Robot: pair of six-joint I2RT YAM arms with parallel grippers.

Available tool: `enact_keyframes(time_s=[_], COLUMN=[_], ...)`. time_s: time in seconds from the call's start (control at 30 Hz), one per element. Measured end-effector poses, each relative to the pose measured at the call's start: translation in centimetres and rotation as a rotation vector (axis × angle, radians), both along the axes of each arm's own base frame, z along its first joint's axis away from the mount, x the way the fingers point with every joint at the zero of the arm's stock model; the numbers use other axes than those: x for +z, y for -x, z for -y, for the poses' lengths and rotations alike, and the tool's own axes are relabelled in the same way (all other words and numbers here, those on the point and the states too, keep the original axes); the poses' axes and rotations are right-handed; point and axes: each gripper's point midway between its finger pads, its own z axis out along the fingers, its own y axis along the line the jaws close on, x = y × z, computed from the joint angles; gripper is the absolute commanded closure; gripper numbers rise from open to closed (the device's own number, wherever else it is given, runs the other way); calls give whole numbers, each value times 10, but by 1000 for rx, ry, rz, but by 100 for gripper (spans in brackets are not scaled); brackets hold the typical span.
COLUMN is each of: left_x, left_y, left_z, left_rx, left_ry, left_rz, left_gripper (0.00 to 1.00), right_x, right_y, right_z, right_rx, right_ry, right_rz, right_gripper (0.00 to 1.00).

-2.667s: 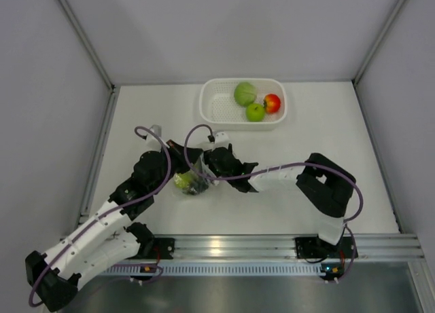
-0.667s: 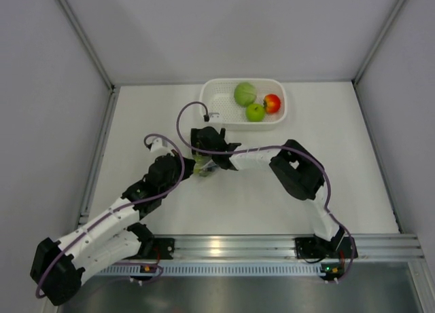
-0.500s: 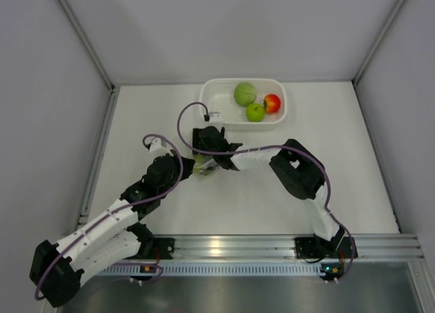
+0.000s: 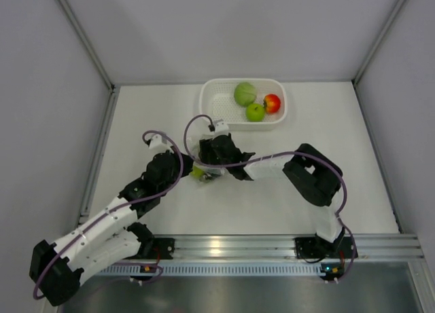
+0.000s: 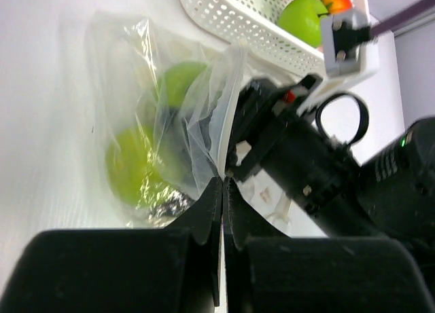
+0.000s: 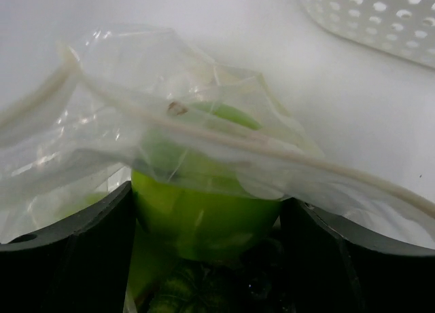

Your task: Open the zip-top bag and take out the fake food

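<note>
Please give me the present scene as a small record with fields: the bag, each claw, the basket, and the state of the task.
bag: zip-top bag, near side of the basket, mouth looks open, green fruit inside
left claw: shut, pinching the bag's edge
right claw: at the bag's mouth, fingers closed on a green fruit
basket: white basket holds a pale green ball, a green apple and a red-yellow apple
task state: some fruit not yet out of the bag
</note>
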Motion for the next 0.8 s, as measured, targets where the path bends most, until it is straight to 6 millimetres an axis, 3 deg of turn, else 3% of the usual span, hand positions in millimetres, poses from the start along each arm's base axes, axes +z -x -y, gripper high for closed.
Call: enact_keyframes(time_s=[0.17, 0.4, 0.57, 0.8], left_x=[12, 14, 14, 19], left_y=[-7, -8, -7, -6], left_z=[1, 2, 2, 2], left_rx=[6, 3, -6, -11], left_ry=[-12, -17, -27, -22], left_rz=[22, 26, 29, 43], left_gripper=[100, 100, 100, 100], right_x=[3, 21, 43, 54], right_y=[27, 62, 73, 86], right_z=[1, -2, -1, 9], right_rx=[87, 211, 254, 276], right_ry=[9, -25, -57, -34], right_rz=[-4, -9, -10, -44], right_gripper=[64, 63, 63, 64])
